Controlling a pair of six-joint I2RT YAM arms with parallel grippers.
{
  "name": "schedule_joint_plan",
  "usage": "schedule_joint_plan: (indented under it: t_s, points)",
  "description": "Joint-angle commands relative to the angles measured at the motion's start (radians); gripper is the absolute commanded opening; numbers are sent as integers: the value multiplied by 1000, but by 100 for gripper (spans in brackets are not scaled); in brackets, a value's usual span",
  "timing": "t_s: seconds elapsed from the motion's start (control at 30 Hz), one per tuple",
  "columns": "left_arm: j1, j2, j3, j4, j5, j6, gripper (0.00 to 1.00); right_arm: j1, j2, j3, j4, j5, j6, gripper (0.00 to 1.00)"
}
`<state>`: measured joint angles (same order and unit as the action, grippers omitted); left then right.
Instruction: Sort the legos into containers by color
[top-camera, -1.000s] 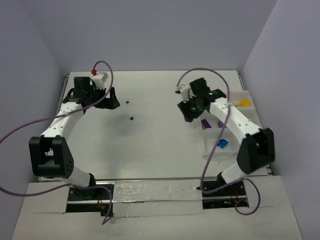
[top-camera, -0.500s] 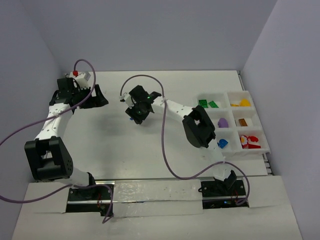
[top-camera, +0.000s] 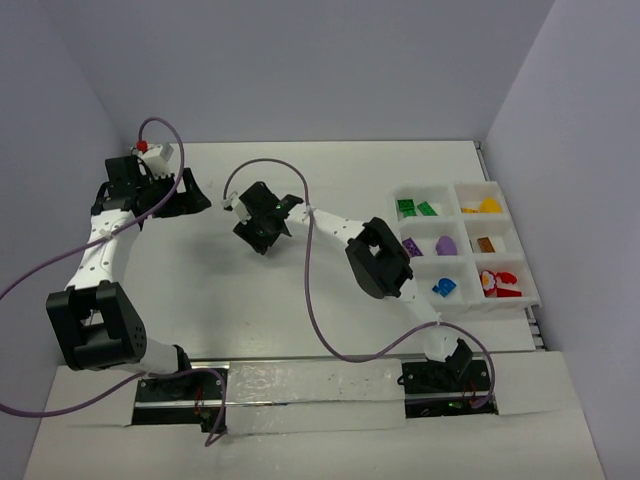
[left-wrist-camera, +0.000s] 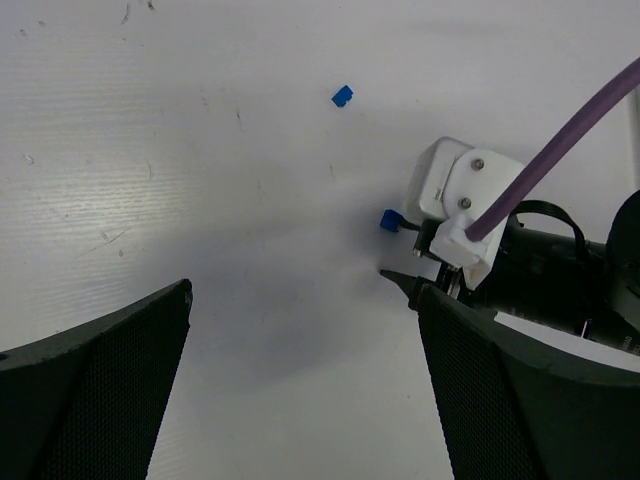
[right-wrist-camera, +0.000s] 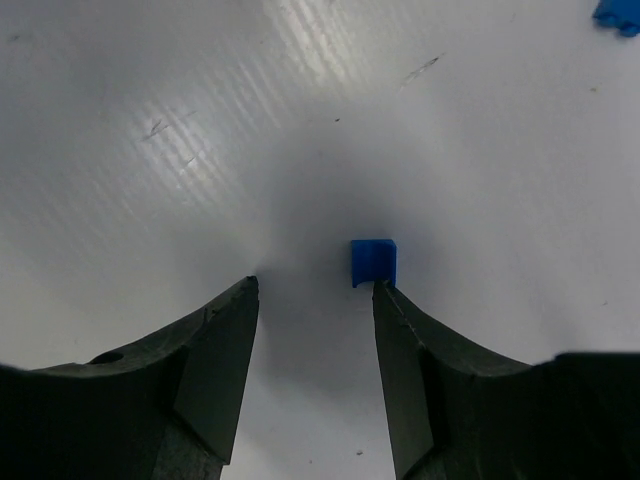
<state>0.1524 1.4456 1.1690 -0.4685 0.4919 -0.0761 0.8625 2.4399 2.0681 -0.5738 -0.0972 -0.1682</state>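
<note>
Two tiny blue legos lie on the white table. In the right wrist view one blue lego sits just ahead of my right gripper, touching the tip of its right finger; the jaws are open and empty. The second blue lego lies further off. The left wrist view shows both, the far one and the near one, beside the right wrist. My left gripper is open and empty, at the far left of the table. The white tray stands at the right.
The tray holds green, yellow, purple, orange, blue and red bricks in separate compartments. The right arm stretches across the table's middle. Purple cables loop above both arms.
My right arm has swung from the tray leftward across the table and now hangs over the blue legos. My left gripper has drawn back a little to the left.
</note>
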Motion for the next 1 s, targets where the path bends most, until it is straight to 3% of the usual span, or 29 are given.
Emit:
schedule_joint_plan:
  t_s: [0.0,0.33,0.4,0.47,0.53,0.97]
  points:
    - [6,-14,19,-9,28,-8,99,-15,14,31,25,71,23,58]
    - [6,27,51,-16,39,-13,99,-40,20,36,3,46,43,57]
    - [6,34,64,-23,40,-11,99,-43,35,58,2,24,30,54]
    - [6,43,77,-32,39,-6,99,-43,46,72,0,-1,17,42]
    - [4,51,87,-43,38,-1,99,-40,52,90,-4,-20,15,37]
    - [5,70,115,-58,37,4,99,-37,86,118,-7,-45,15,35]
